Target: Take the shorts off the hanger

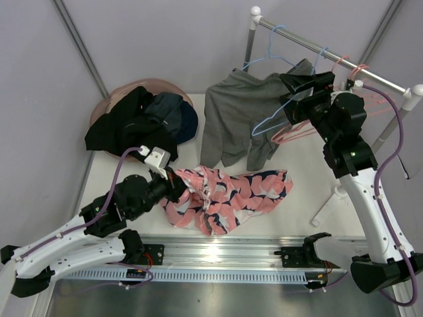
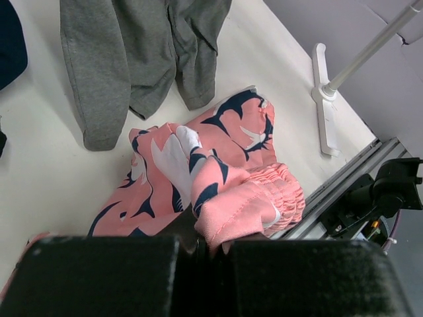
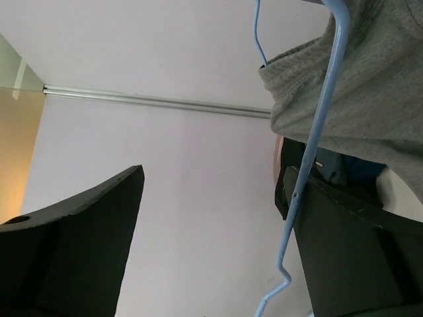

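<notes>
The pink shorts with navy-and-white print (image 1: 231,197) lie crumpled on the table. My left gripper (image 1: 180,189) is shut on their left edge; in the left wrist view (image 2: 221,247) a fold of pink cloth (image 2: 244,211) is pinched between the jaws. The grey shorts (image 1: 241,115) hang from a blue hanger (image 1: 268,122) on the rail (image 1: 317,43), their legs reaching the table (image 2: 125,59). My right gripper (image 1: 292,92) is open at the shorts' upper right. The hanger wire (image 3: 317,132) passes between its jaws (image 3: 215,175), close to the right finger. Black shorts (image 1: 122,129) and navy shorts (image 1: 177,115) are piled at back left.
A pink basket (image 1: 109,100) holds the black and navy shorts. Empty pink hangers (image 1: 291,135) hang on the rail beside the blue one. The rack's white foot (image 1: 327,205) stands at the right (image 2: 322,92). A metal rail runs along the near edge (image 1: 225,254).
</notes>
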